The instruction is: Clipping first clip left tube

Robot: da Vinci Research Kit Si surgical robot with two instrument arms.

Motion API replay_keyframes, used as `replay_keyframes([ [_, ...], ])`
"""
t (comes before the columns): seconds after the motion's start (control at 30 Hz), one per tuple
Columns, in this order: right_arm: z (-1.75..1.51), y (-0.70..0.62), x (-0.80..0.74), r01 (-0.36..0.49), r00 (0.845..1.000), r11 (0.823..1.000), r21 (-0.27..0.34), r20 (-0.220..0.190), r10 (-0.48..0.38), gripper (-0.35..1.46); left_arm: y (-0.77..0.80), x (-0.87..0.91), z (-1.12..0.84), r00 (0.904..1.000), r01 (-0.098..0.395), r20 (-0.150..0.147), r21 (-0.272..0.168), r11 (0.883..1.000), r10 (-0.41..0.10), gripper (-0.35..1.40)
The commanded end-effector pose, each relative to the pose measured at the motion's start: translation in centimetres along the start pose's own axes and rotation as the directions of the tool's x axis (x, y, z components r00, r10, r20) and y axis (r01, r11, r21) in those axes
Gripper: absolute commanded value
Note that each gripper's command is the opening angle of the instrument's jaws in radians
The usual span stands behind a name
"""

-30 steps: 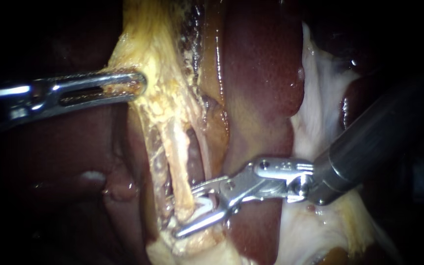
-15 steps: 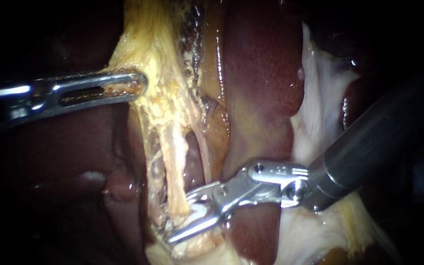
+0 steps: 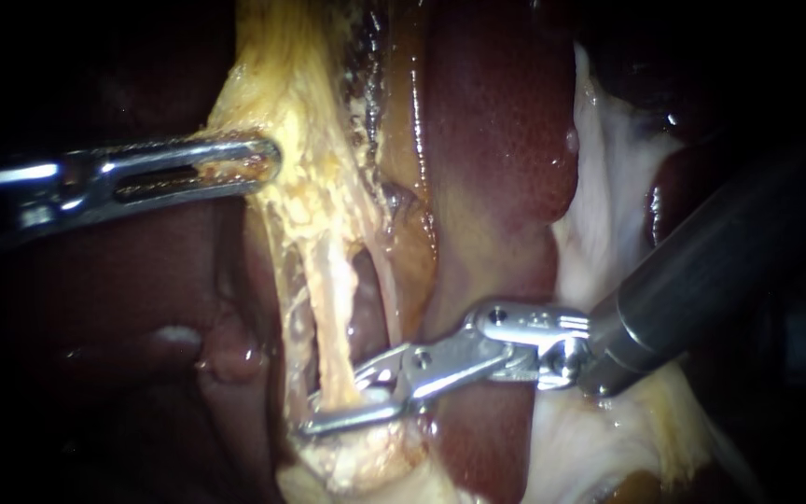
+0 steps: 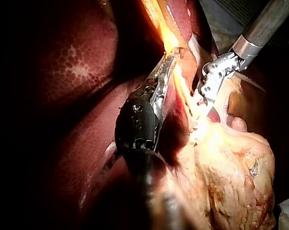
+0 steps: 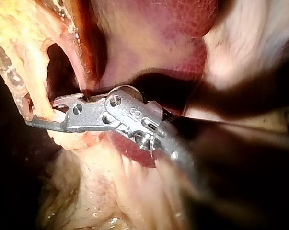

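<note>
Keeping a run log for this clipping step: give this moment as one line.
left instrument: jaws shut on yellow tissue | right instrument: jaws open around left tube, low down

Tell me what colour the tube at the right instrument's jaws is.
The tube is pale yellowish cream, seen best in the endoscope view.

The liver point(image 3: 496, 121) is dark maroon, finely stippled with a pale honeycomb mottling. The fatty tissue point(image 3: 300, 103) is ochre-yellow with browner flecks. The tube point(image 3: 333, 308) is pale cream, and the membrane point(image 3: 608, 196) is whitish. The left instrument point(image 3: 258, 159) is silver with a dark slot. The right instrument point(image 3: 352, 406) is bright silver on a dark grey shaft.
</note>
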Motion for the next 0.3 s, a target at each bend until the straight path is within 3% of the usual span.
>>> replay_keyframes([
  [0.03, 0.0, 0.0, 0.0, 0.0, 1.0, 1.0, 0.0, 0.0, 0.0, -0.35, 0.0, 0.0, 0.0, 1.0, 0.0, 0.0, 0.002, 1.0, 0.0, -0.35],
  [0.3, 0.0, 0.0, 0.0, 0.0, 1.0, 1.0, 0.0, 0.0, 0.0, -0.35, 0.01, 0.0, 0.0, 1.0, 0.0, 0.0, 0.002, 1.0, 0.0, -0.35],
])
